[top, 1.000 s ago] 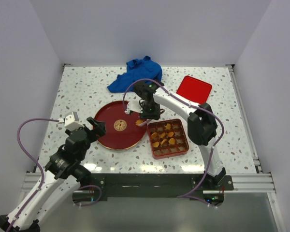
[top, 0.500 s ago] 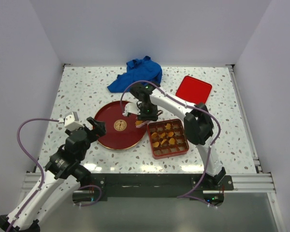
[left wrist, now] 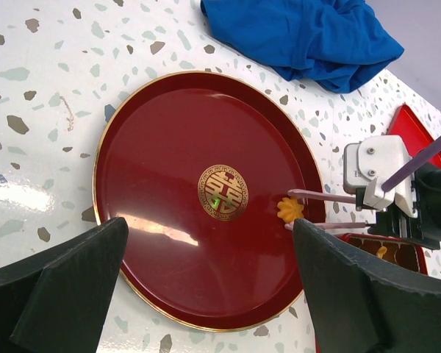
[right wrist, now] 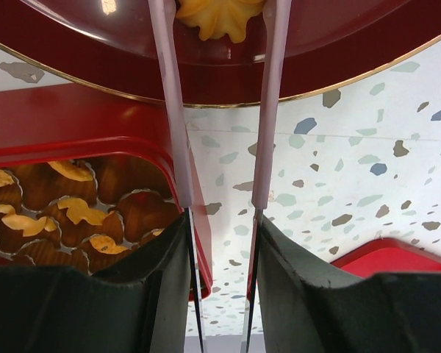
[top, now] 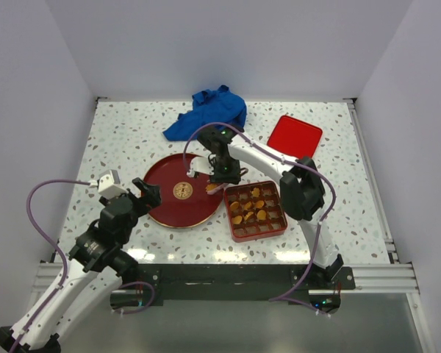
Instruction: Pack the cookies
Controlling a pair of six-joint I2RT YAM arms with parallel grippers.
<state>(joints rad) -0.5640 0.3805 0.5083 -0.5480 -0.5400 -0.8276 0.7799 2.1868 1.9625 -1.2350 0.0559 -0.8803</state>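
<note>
My right fingers (right wrist: 169,110) flank a cookie (right wrist: 220,18) by the plate's (left wrist: 169,147) right rim, pinching it or not I cannot tell; my left fingers (left wrist: 66,294) hover spread wide at its left rim.

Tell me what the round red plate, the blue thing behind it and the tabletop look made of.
Round red plate: glossy lacquer or plastic, going by sharp reflections and the gilt rim. Blue cloth: soft matte fabric, lying in rumpled folds. Tabletop: terrazzo-look, white with coloured chips, polished glare; stone or printed laminate, unclear.
</note>
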